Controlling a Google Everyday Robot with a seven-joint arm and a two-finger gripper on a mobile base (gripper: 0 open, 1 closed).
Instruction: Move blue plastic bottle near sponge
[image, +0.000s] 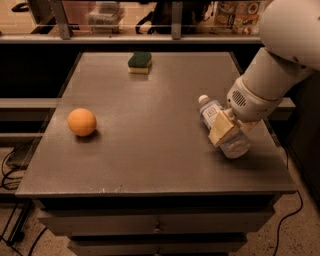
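Far left, below the tabletop (160, 150): dark cables (9, 170) on the floor, run off the edge, ends not seen.

Ball (81, 122): orange, round, matte, on the left half. Its underside is lost in its own shadow.

Tabletop: grey, flat, dull sheen, fine speckle, scuffs along the front lip. Drawers (157, 222) beneath, dark; only a small centre pull can be made out.

Sponge (139, 62): at the back, left of centre, close to the rear edge. Small block, dark green rough top over a yellow base. Well apart from everything else.

Shelf (150, 37) behind the tabletop: a rail with metal uprights. The goods on it are cut by the top edge and too dim to name.

Bottle (212, 113): on the right half, near the front right, far from the sponge. Clear bluish plastic, white cap (203, 100) pointing up and left, pale label with a small dark square. It lies slanted; its round base faces the front. Whether the base touches the surface, cannot tell. Its middle is covered.

Tool (227, 134): pinching the bottle across its middle. One cream, blocky finger (222, 131) lies flat against the near side. The other is hidden behind the bottle.

Arm (270, 75): white, smooth, rounded shells, a vent grille at the wrist. It comes in from the upper right and is cut off by the frame.

Far right: one thin cable (296, 207) on the speckled floor.
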